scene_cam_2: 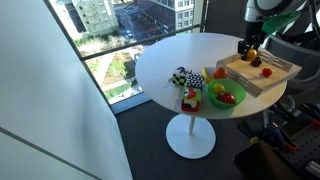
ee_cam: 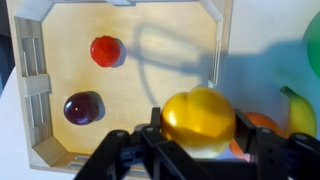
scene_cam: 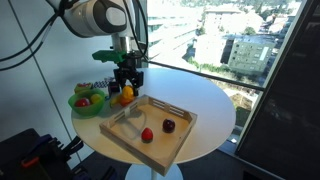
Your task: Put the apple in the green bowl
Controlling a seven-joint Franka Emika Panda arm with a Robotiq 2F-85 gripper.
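My gripper point(ee_cam: 198, 135) is shut on the apple point(ee_cam: 198, 120), a round yellow-orange fruit, and holds it in the air above the table beside the wooden tray's edge. The apple also shows in both exterior views point(scene_cam: 126, 95) point(scene_cam_2: 251, 52) between the fingers. The green bowl point(scene_cam: 86, 103) point(scene_cam_2: 228, 96) sits on the white table next to the tray, with a red fruit and a yellow-green fruit in it. In the wrist view only a green sliver of the bowl point(ee_cam: 313, 45) shows at the right edge.
The pale wooden tray point(scene_cam: 150, 125) point(ee_cam: 40, 80) holds a red round fruit point(ee_cam: 105, 50) and a dark maroon fruit point(ee_cam: 83, 107). A banana point(ee_cam: 297, 112) and an orange fruit point(ee_cam: 262, 122) lie below the gripper. A small toy point(scene_cam_2: 190, 100) and a patterned object point(scene_cam_2: 182, 77) stand near the bowl.
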